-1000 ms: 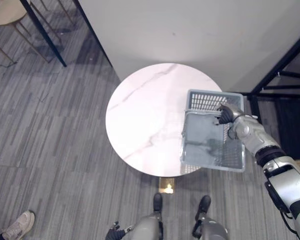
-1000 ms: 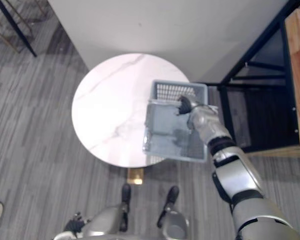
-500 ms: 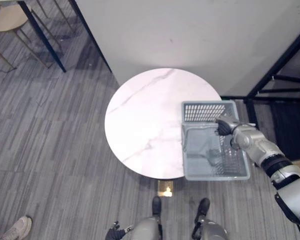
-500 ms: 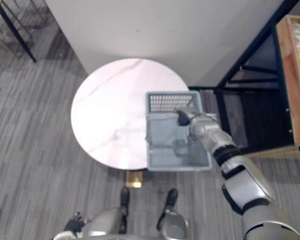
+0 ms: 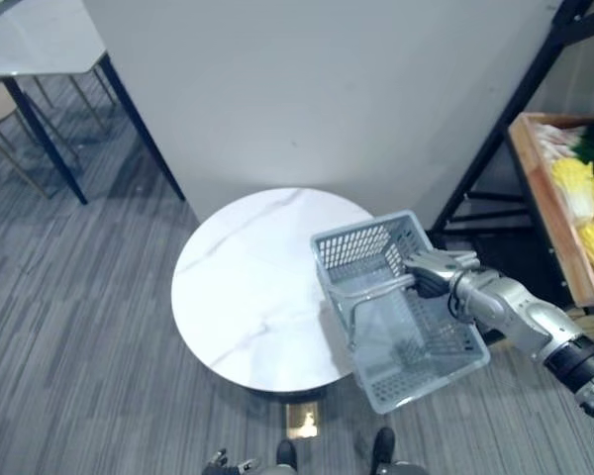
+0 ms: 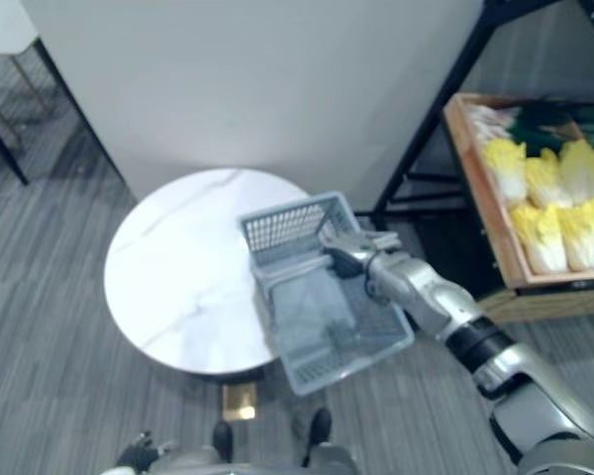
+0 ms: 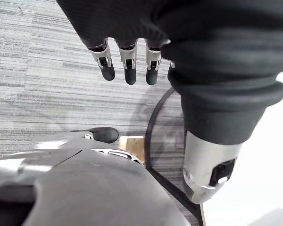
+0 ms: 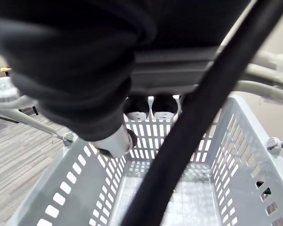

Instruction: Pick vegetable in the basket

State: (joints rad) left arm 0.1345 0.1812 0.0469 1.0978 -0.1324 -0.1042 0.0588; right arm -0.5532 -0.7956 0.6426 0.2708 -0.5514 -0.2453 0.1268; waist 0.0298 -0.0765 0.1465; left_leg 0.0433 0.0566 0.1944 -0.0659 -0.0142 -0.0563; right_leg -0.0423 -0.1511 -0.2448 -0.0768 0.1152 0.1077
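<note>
Your right hand (image 5: 438,274) curls its fingers round the handle (image 5: 376,288) of the basket (image 5: 361,247) at the desk's (image 5: 247,297) 3 o'clock edge. A black post (image 5: 495,137) stands between it and the cabbages (image 5: 572,188) at 2 o'clock. Your left hand's (image 7: 127,66) fingers hang straight, holding nothing.

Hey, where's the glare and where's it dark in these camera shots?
Left eye view: the white round table glares, its veins washed out toward the front edge. Right wrist view: the basket gleams inside, while the right hand on its handle is dark against that light. Left wrist view: the left hand hangs over evenly lit floor.
</note>
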